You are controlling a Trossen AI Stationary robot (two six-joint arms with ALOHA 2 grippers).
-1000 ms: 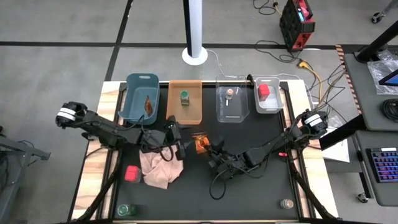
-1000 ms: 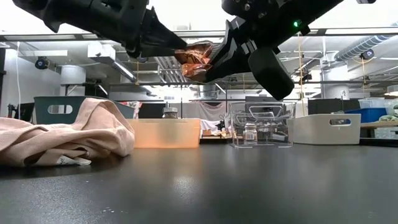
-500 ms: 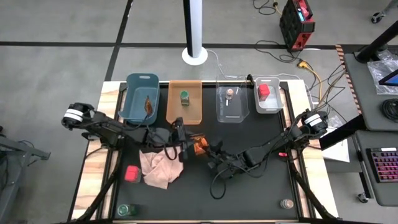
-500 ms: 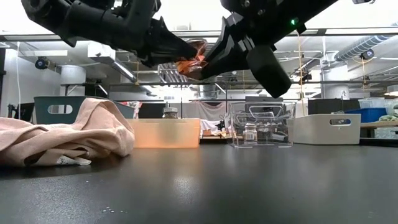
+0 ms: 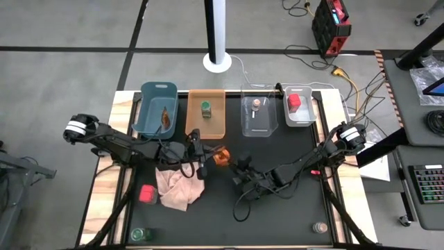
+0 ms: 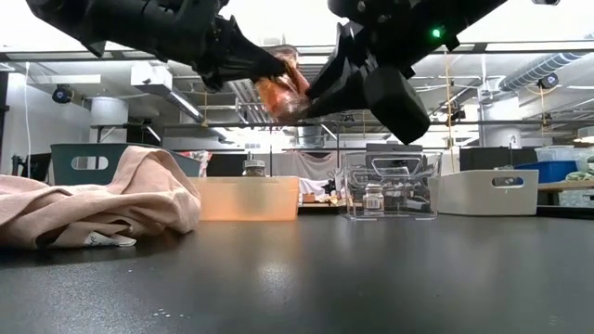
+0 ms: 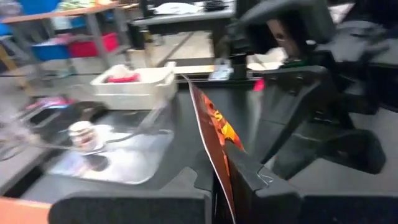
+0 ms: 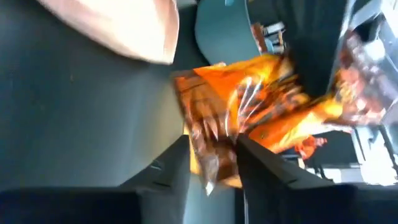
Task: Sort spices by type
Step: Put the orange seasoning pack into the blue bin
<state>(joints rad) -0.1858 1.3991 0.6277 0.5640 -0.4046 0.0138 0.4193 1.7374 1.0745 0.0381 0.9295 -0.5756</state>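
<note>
An orange-brown foil packet [image 5: 220, 156] hangs above the table's middle, between my two grippers. My left gripper [image 5: 208, 157] comes from the left and is shut on it. My right gripper [image 5: 233, 165] comes from the right with its fingers parted; the packet's other end [image 8: 214, 155] lies between them. Another packet [image 5: 165, 117] lies in the blue bin, a green-capped jar [image 5: 206, 109] stands in the orange bin, a tan-lidded jar [image 5: 257, 104] in the clear bin, and a red container [image 5: 294, 101] in the white bin. My left gripper pinches the packet's left end [image 7: 221, 163] between its two fingers, coming nearly level from the table's left. The packet stands on edge, lifted clear of the table. My right gripper has one finger on each side of the packet's right end [image 8: 211, 163]; whether they touch the foil I cannot tell.
A crumpled pink cloth [image 5: 179, 186] lies below my left arm. Loose on the table are a red container [image 5: 146, 194], a green-capped jar [image 5: 140, 235] at the near left and a tan-lidded jar [image 5: 320, 227] at the near right. The bins line the far edge.
My left gripper has reached toward the packet that my right gripper held up and has shut on its left end. My right gripper has stayed in place and its fingers have parted a little. The packet has stayed aloft.
</note>
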